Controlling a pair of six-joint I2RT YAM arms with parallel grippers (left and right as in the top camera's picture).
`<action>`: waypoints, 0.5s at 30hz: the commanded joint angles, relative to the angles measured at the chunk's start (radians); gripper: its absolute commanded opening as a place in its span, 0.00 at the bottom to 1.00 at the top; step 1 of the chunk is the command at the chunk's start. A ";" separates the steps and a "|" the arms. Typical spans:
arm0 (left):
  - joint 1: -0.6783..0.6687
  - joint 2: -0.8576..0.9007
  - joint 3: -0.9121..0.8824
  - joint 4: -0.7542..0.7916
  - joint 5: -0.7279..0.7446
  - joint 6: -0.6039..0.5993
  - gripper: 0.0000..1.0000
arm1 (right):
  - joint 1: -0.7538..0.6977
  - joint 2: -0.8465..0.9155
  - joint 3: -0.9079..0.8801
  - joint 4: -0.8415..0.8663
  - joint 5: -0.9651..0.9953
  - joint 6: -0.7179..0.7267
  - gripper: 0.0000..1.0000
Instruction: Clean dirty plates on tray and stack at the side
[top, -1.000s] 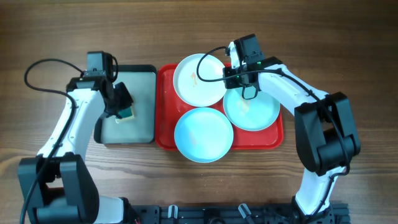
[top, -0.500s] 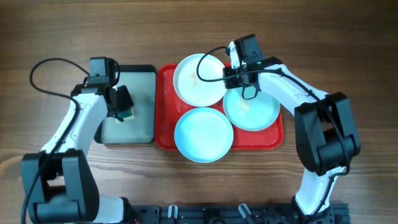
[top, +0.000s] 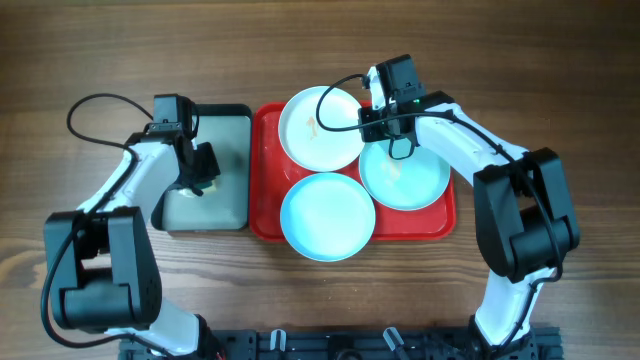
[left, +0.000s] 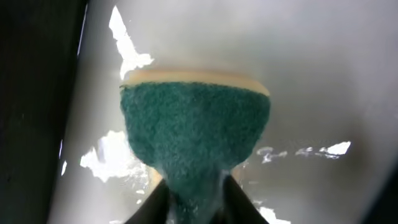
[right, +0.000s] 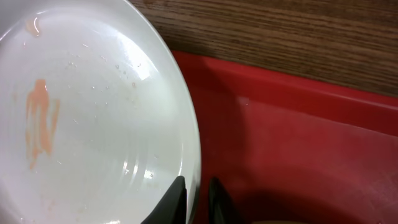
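Observation:
The red tray (top: 264, 160) holds three plates. The white plate (top: 315, 128) lies at its back, with an orange smear. One aqua plate (top: 327, 216) lies at the front, the other (top: 410, 180) at the right. My right gripper (top: 366, 118) is shut on the white plate's right rim; the right wrist view shows its fingers (right: 196, 194) pinching the rim of the white plate (right: 93, 118) over the red tray (right: 298, 143). My left gripper (top: 203, 172) is shut on a green sponge (left: 194, 127) over the black-rimmed tray.
The black-rimmed tray (top: 230, 150) with a pale wet inside (left: 311, 74) stands left of the red tray. Bare wooden table (top: 560, 80) lies all around. Cables run from both arms.
My left arm has lowered its gripper to the sponge and turned over the black-rimmed tray. The right arm and the plates have not moved.

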 joint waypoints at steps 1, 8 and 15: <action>0.008 0.018 -0.013 0.006 0.012 0.011 0.06 | 0.002 0.023 -0.011 0.006 -0.004 0.004 0.29; 0.008 0.013 0.004 0.006 0.012 0.011 0.22 | 0.002 0.023 -0.011 0.008 -0.004 0.004 0.41; 0.015 0.014 0.002 0.006 -0.022 0.011 0.21 | 0.002 0.023 -0.011 0.006 -0.004 0.004 0.46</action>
